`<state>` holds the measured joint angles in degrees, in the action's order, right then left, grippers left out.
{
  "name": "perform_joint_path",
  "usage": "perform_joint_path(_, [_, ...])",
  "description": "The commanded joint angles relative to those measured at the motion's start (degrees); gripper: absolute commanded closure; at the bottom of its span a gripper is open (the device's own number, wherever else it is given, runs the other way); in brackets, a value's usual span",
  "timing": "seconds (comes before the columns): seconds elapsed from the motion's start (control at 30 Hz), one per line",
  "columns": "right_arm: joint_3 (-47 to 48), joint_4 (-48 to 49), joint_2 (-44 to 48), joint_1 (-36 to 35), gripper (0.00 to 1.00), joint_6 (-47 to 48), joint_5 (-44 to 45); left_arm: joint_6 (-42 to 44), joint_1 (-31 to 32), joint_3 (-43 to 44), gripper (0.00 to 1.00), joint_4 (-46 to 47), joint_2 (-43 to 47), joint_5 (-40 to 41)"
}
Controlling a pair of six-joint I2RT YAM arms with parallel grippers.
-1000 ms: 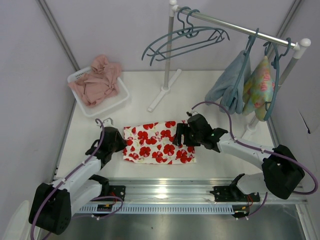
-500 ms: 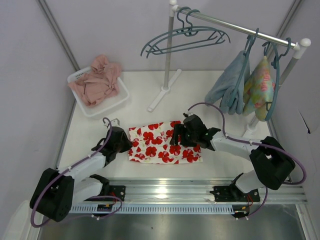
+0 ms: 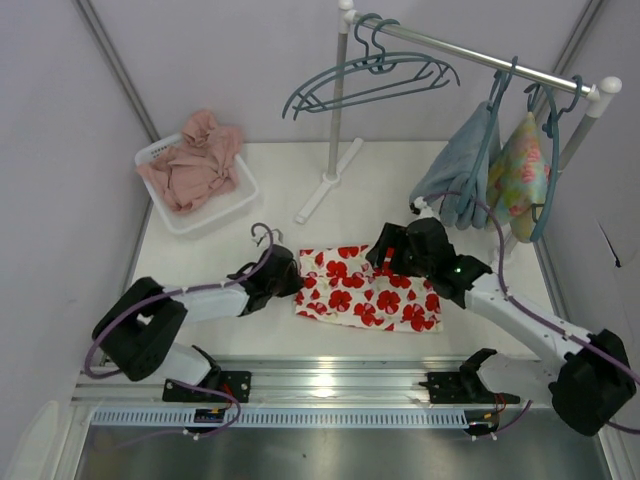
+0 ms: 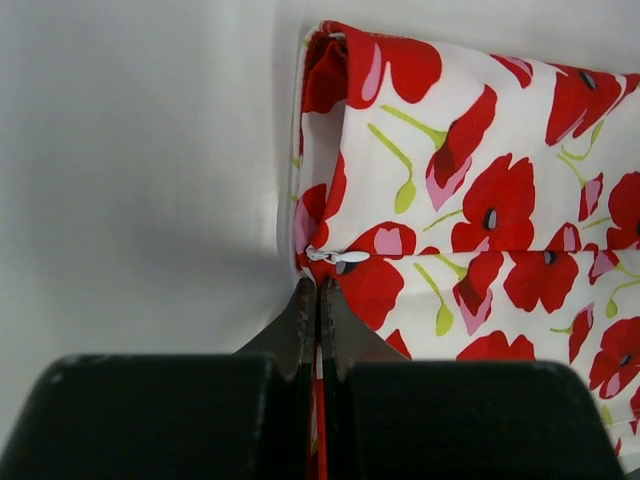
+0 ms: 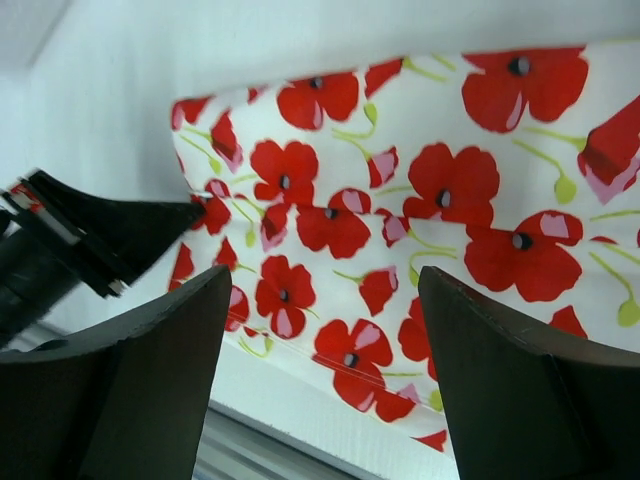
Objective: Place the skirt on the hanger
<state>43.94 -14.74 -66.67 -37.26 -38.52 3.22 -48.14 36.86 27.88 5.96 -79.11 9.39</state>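
Note:
The skirt, white with red flowers, lies flat on the table in front of the arms. My left gripper is shut on its left edge; in the left wrist view the fingertips pinch the fabric just below a small zipper, with the skirt spreading to the right. My right gripper is open over the skirt's upper middle and holds nothing. In the right wrist view the skirt shows between its spread fingers. Two teal hangers hang empty on the rail at the back.
A white basket with a pink cloth stands at the back left. The clothes rack's post and foot stand behind the skirt. A blue cloth and a pale green flowered garment hang on the rail at the right.
The skirt has slid to the right across the table, with my left gripper shut on its left edge moving along. My right gripper has moved right and farther back.

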Motion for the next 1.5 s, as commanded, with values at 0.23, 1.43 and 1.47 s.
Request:
perform_joint_path(0.23, [2.73,-13.2,13.23,8.07,0.14,3.89,4.86,-13.82,12.79,16.67,1.0,3.01,-15.36,7.04])
perform_joint_path(1.43, [18.37,-0.9,-7.06,-22.59,0.06,7.84,19.8,60.53,-9.87,90.49,0.15,-31.18,-13.22,-27.65])
perform_joint_path(1.47, [18.46,-0.99,-7.07,-23.21,0.06,8.46,20.5,59.66,-11.27,96.6,0.16,-31.7,-15.35,-29.06])
